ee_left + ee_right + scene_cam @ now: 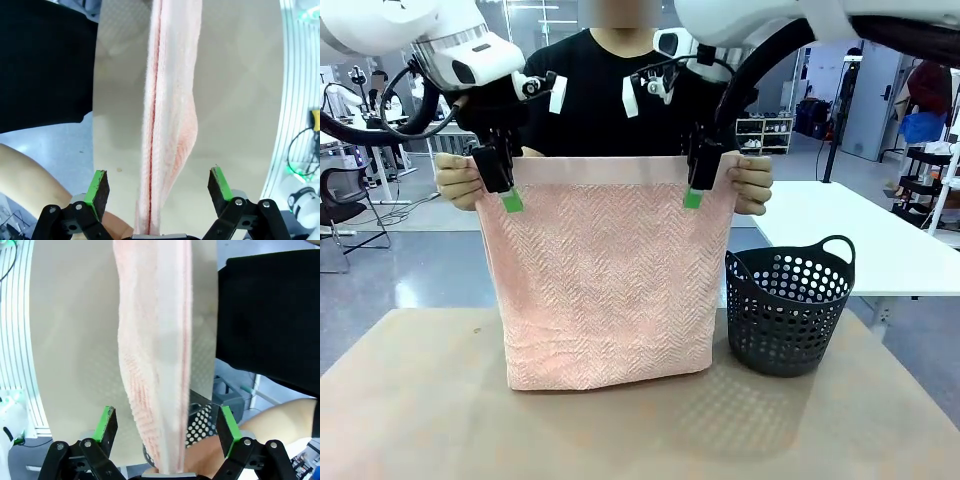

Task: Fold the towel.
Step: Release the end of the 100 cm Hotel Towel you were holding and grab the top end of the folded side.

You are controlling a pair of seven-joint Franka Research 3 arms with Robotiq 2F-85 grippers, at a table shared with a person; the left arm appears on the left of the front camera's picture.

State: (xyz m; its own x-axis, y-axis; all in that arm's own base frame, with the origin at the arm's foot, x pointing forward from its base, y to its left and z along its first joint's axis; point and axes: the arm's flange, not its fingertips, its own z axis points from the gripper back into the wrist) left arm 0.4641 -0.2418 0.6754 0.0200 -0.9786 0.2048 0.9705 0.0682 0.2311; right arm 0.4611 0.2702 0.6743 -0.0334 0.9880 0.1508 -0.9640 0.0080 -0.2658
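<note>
A person across the table holds the salmon-pink towel (605, 290) up by its two top corners, one hand (455, 180) at each side. It hangs flat, its bottom edge resting on the table. My left gripper (505, 185) straddles the top band near the left corner, and my right gripper (698, 180) straddles it near the right corner. In the left wrist view the towel (167, 125) runs edge-on between the fingers of the open left gripper (158, 175), clear of both pads. In the right wrist view the right gripper (167, 412) is likewise open around the towel (155, 365).
A dark perforated basket (788, 310) with handles stands on the tan table (420, 400) just right of the towel; it also shows below the right gripper as the basket (202, 422). A white table (880, 240) stands at the far right.
</note>
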